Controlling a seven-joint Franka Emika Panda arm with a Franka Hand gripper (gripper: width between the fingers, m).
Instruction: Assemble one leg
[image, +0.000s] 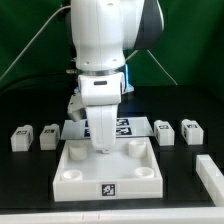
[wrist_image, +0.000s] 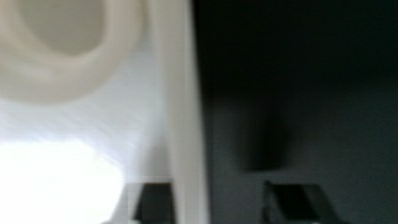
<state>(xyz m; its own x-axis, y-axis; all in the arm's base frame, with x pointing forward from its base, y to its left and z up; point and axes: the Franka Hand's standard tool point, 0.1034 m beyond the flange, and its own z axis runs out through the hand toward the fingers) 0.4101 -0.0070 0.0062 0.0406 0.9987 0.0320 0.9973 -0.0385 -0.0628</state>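
**A:** The leg (image: 47, 135): is it in hand at this stage?

**B:** No. Four such tagged blocks rest on the bench (image: 30, 195), two at the exterior view's left and two at its right. All are well apart from the claw (image: 102, 142). The one marked is the block of the left pair that lies nearer the panel (image: 65, 172).

**A:** How does the claw stand?

**B:** It is low at the panel's far wall, just in front of the marker board (image: 125, 127). In the wrist view its fingertips (wrist_image: 157, 200) are apart, one over the white panel and the other over the dark bench, with the wall between them. It holds nothing that shows (the picture is blurred, so contact with the wall cannot be judged).

**A:** What could go wrong from here?

**B:** Three hazards, all judged rather than seen.
- **Panel swing:** if the jaws close off-centre on that thin wall, the first finger to touch would probably push the panel. It could swing against the marker board or towards a neighbouring block.
- **Disturbed leg:** a block that is nudged may topple or turn its tag away, which makes it harder to find and grasp.
- **Slipping grip:** a grip at one edge only leaves the panel free to tilt and slip if raised. The socket (wrist_image: 54, 45) would then move from its place, and a leg brought to it would likely miss.
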